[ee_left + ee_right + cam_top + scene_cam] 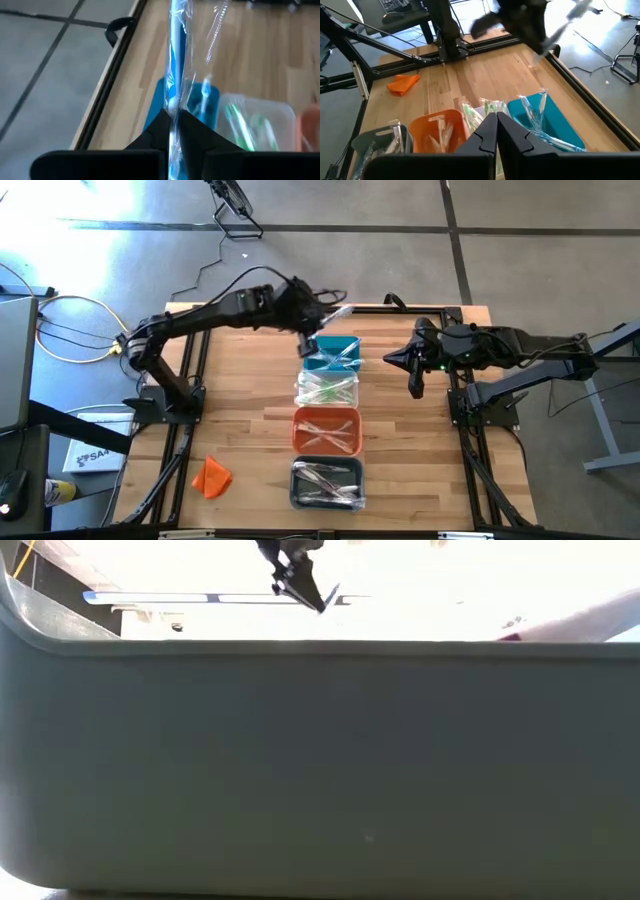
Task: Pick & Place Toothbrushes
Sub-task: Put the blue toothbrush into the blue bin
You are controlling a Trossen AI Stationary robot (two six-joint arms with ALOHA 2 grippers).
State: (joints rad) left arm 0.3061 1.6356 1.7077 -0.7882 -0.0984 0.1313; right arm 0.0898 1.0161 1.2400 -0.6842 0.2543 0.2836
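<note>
Wooden table [250,395]: left end effector [172,120] grips blue toothbrush [176,55]; right end effector [496,125] clenched

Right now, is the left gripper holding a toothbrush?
Yes, the left gripper is shut on a wrapped blue toothbrush, held above the teal bin.

Four bins sit in a column down the middle of the table [240,420] in the high view: top bin [331,353], second bin [327,389] touching it below, then the third bin [327,430] and the bottom bin [327,483], each with toothbrushes [325,430] lying in it. The left gripper [308,343] hangs just upper left of the top bin, holding a wrapped toothbrush [176,65] over that bin's edge, and the right gripper [415,387] is off to the right of the column, apart from it. A cloth lump [212,476] lies near the lower left of the table, well left of the bottom bin.
</note>
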